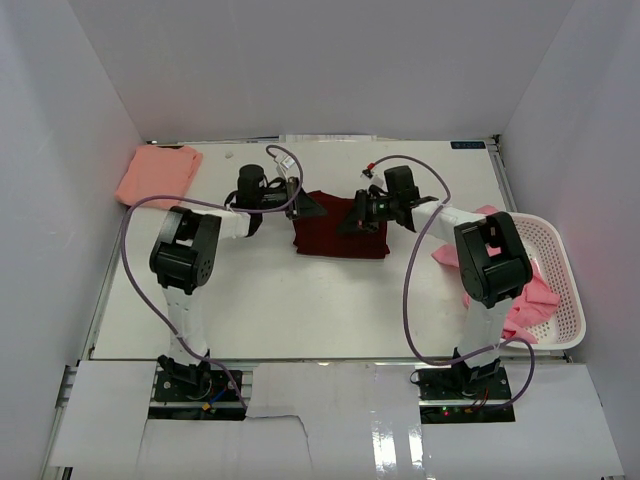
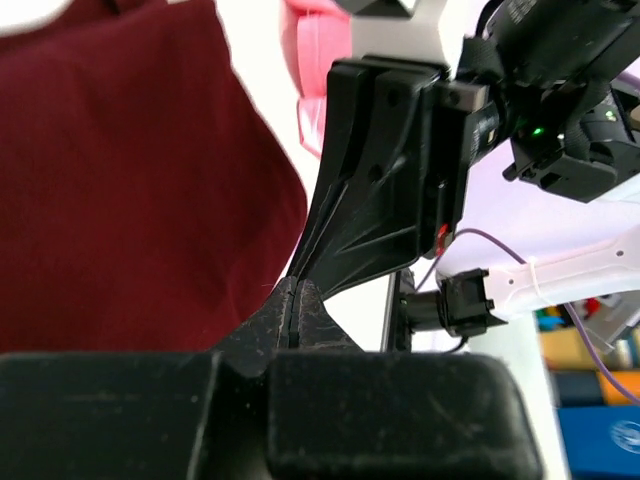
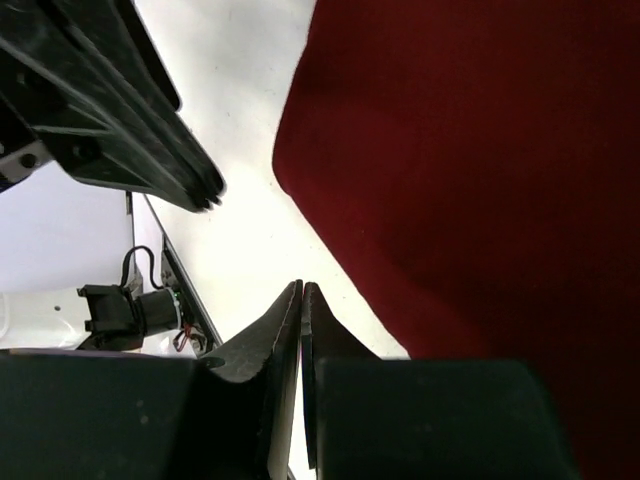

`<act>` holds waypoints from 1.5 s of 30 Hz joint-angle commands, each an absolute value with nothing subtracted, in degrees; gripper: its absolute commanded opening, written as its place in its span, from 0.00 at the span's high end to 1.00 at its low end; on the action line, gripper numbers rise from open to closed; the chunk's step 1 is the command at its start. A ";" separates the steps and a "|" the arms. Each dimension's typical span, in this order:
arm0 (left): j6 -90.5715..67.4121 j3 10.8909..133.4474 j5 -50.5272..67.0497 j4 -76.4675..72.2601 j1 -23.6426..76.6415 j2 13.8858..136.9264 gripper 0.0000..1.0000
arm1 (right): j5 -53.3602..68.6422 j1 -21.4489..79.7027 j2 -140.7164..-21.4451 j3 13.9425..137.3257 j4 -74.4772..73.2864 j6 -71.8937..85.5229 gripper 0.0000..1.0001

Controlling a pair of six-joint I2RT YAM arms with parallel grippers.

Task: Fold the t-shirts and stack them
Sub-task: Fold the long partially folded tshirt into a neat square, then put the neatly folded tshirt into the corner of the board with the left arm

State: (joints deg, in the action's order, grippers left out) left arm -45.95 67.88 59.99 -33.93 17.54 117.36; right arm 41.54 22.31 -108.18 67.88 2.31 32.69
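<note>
Near-right of the maroon shirt: white plastic mesh basket [image 1: 562, 270] holding a loose heap of bright pink t-shirts [image 1: 525, 300], some spilling over its rim.

Mid-bench [image 1: 300, 300]: dark maroon cotton t-shirt [image 1: 335, 240], folded to a rectangle. We judge it light, limp and not slippery, best pinched at two corners of one edge.

Above the maroon shirt: the left jaws and right jaws, facing each other, each pair pressed together and pinching nothing.

Far-left of the maroon shirt: salmon-pink folded t-shirt [image 1: 158, 175], flat on the bench.
</note>
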 commanded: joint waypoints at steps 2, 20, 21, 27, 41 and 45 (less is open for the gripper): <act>-48.87 67.15 63.19 -36.56 18.28 121.01 1.00 | 44.03 22.24 -111.09 69.26 5.01 34.19 0.92; -32.18 69.52 56.35 -11.35 20.39 121.38 1.00 | 37.71 21.18 -114.35 63.91 -3.51 32.87 0.92; -29.82 70.04 54.25 -7.60 20.56 121.55 1.00 | 37.27 21.09 -114.26 63.20 -3.60 32.96 0.92; -25.31 73.21 48.52 -0.35 21.27 123.40 1.00 | 34.28 20.04 -116.19 59.16 -4.04 34.10 0.92; -27.24 78.21 46.41 4.48 21.27 121.21 1.00 | 34.37 18.98 -113.65 69.33 -11.85 29.80 0.92; -27.69 85.32 44.13 9.30 21.27 117.16 1.00 | 34.37 18.98 -112.24 78.73 -18.09 27.69 0.92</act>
